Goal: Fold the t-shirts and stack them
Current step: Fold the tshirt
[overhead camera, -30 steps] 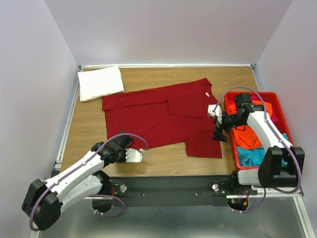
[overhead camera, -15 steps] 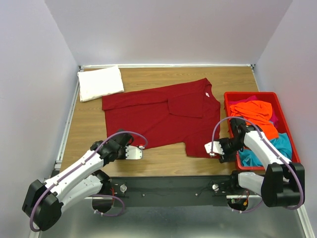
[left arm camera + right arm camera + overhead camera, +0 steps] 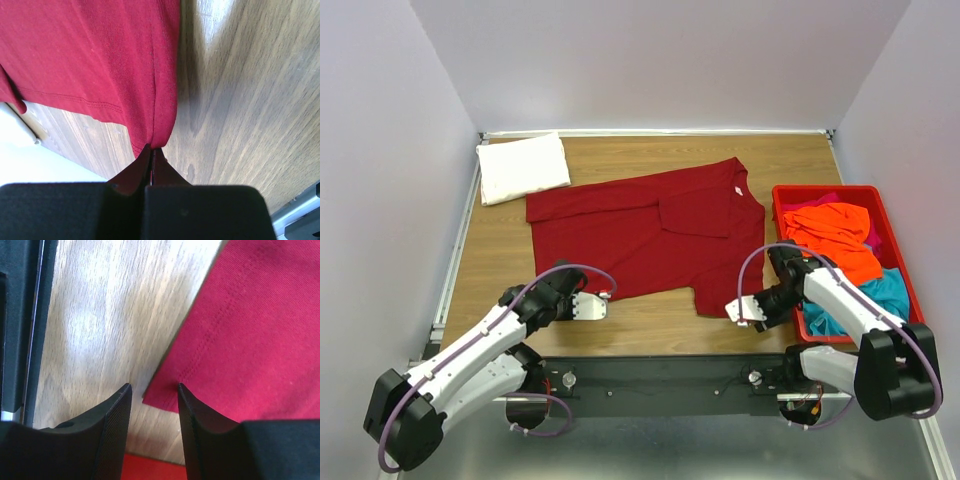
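Right wrist view: right pincer (image 3: 153, 390), unclenched, straddles a hem corner of the dark red t-shirt (image 3: 250, 340); press to the surface (image 3: 100, 315) before clenching, while the left pincer (image 3: 151, 152) clamps the other corner.

In the left wrist view, the dark red cloth t-shirt (image 3: 90, 60) is running off the top and left edges, its hem disappearing inside the left hand (image 3: 151, 152). Overhead, at lower right, the right arm (image 3: 840, 295) is covering part of the red rectangular plastic bin (image 3: 825, 190) and the teal t-shirt (image 3: 898, 287).
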Available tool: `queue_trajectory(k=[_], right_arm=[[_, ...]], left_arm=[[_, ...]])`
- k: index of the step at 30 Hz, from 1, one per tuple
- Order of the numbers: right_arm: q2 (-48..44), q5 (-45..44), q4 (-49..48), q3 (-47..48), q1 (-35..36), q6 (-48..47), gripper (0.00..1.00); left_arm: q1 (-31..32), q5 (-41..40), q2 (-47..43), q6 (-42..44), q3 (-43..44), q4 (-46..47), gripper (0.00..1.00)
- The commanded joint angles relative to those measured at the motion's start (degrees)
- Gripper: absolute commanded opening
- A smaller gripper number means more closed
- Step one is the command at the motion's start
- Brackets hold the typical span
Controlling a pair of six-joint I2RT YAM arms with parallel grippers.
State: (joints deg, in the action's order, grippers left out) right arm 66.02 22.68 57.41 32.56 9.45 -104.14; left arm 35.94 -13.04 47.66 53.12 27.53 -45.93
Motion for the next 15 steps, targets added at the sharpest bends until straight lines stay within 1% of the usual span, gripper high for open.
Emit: queue_trajectory(k=[1,3,7,9,10,12,13,15], right_arm=[[1.83,-3.69,-2.65,-1.35,2.67,2.96,0.48],[3.06,-5.44,-5.01,-1.70,4.25,4.46,0.47],[4.29,-7.29,-8.62,-2.32,4.87,7.28,0.47],[4.47,-8.17,-10.37,-2.67,4.87,8.68,0.45],[4.56,-8.44,-10.91,-2.76,4.87,9.12,0.36],[4.82,-8.70,-11.87,-2.94,4.79,10.09,0.25],[4.73,-8.61,-11.97,-2.94,4.87,10.88,0.15],[4.65,-8.53,-12.67,-2.85,4.96,11.76,0.10]], left_arm=[[-0.44,0.29,-1.08,-0.04,-0.63,0.75,0.00],[-0.35,0.47,-1.34,-0.12,-0.90,0.76,0.00],[-0.44,0.56,-1.87,0.05,-1.25,0.76,0.00],[-0.44,0.56,-2.04,-0.04,-1.34,0.67,0.00],[-0.44,0.47,-2.22,0.05,-1.25,0.67,0.00],[-0.35,0.82,-2.13,0.14,-1.07,0.49,0.00],[-0.44,1.08,-2.22,0.23,-0.99,0.58,0.00],[-0.35,1.26,-2.13,0.23,-0.72,0.49,0.00]])
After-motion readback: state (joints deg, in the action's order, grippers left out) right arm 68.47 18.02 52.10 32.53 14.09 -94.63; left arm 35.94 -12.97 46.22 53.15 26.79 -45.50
